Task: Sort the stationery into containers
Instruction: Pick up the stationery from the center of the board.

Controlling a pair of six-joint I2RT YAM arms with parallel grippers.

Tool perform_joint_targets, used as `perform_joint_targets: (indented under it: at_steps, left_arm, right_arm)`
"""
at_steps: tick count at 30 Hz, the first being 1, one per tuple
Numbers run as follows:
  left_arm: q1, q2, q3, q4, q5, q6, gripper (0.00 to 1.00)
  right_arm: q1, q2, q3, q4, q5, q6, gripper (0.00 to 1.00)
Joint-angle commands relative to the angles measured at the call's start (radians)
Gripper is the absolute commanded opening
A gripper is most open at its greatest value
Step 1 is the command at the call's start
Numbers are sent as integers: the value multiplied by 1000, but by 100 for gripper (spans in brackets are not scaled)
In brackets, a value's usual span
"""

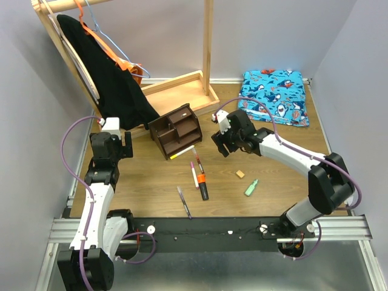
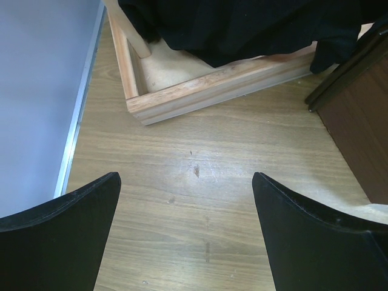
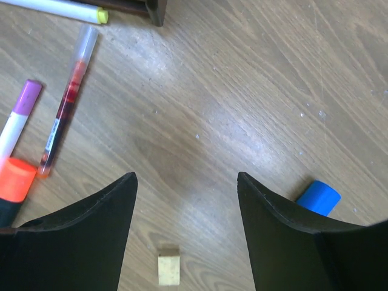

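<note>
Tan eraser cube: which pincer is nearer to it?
Right. The right pincer hangs close by the eraser cube; the left pincer is far off, beside the pale wooden frame.

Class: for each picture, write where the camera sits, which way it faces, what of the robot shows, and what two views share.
Top external: above, behind the arm bases, looking down on the brown wooden table; the left arm and right arm show.
Left wrist: on the left arm, facing down at a pale wooden frame corner; its black fingers show.
Right wrist: on the right arm, facing down at a small tan eraser cube; its black fingers show.
Shared: top and right-wrist views both show that eraser.
</note>
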Motion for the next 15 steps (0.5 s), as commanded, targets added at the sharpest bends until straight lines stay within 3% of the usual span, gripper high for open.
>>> perform_joint_targets:
  at_steps: [1, 15]
  left_arm:
    - [8, -1, 19, 30, 34, -21, 99]
    - [8, 10, 32, 47, 35, -33, 99]
  right_arm:
    - [2, -70, -37, -31, 30, -32, 76]
    - [-18, -121, -73, -3, 53, -67, 76]
